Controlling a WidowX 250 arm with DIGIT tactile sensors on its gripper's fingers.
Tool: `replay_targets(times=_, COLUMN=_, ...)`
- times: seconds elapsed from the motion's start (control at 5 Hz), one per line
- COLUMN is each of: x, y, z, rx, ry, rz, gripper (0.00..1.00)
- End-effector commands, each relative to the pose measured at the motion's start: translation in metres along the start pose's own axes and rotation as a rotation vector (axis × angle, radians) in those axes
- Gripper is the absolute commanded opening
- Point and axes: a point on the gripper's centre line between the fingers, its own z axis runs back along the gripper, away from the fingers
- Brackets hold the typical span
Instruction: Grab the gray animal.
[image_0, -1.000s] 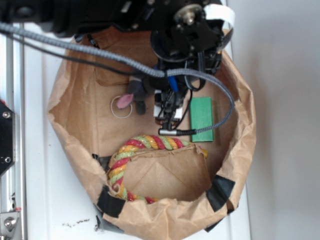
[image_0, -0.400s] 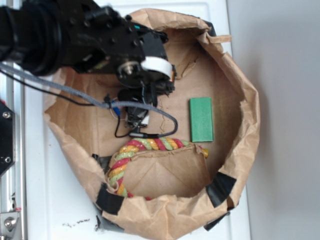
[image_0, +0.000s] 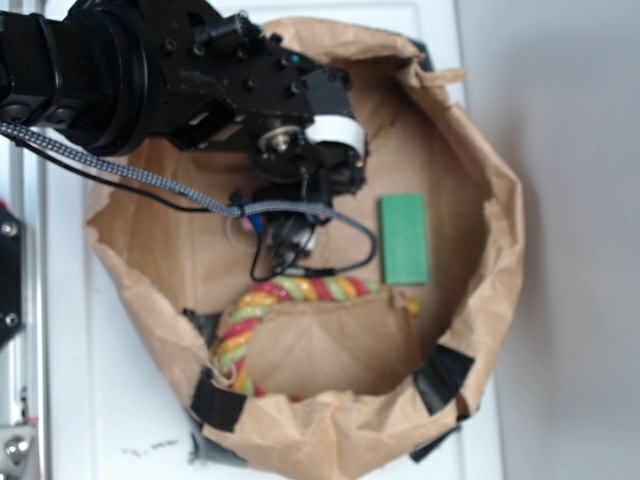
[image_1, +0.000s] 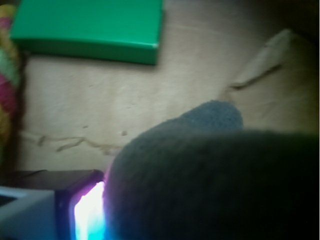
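Observation:
The gray animal (image_1: 215, 170) fills the lower right of the wrist view as a dark fuzzy mass with one stubby rounded end pointing up. It presses against my left finger (image_1: 60, 192), beside a bright glow. My right finger is hidden behind the plush. In the exterior view my gripper (image_0: 285, 238) points down inside the brown paper bag (image_0: 500, 200), and the arm covers the animal almost entirely. Whether the jaws have closed on the plush does not show.
A green flat block (image_0: 404, 238) (image_1: 90, 25) lies on the bag floor to the right of the gripper. A red-yellow-green rope ring (image_0: 290, 292) (image_1: 7, 75) lies just in front, partly under a folded paper flap (image_0: 340, 345). The bag's walls surround everything.
The arm swung left from beside the animal to over it, then moved down. The animal, plainly visible a second ago, is now covered by the gripper.

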Motion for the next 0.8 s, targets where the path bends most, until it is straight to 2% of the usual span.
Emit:
replay_targets(times=0.0, x=0.007, y=0.008, z=0.104, rx=-0.089, ry=-0.073, rz=-0.003, gripper=0.00)
replay_targets(times=0.4, x=0.000, y=-0.003, z=0.155, rx=-0.170, ry=-0.063, rz=0.011, gripper=0.00)
replay_targets(times=0.6, x=0.000, y=-0.003, z=0.155, rx=-0.170, ry=-0.063, rz=0.011, gripper=1.00)
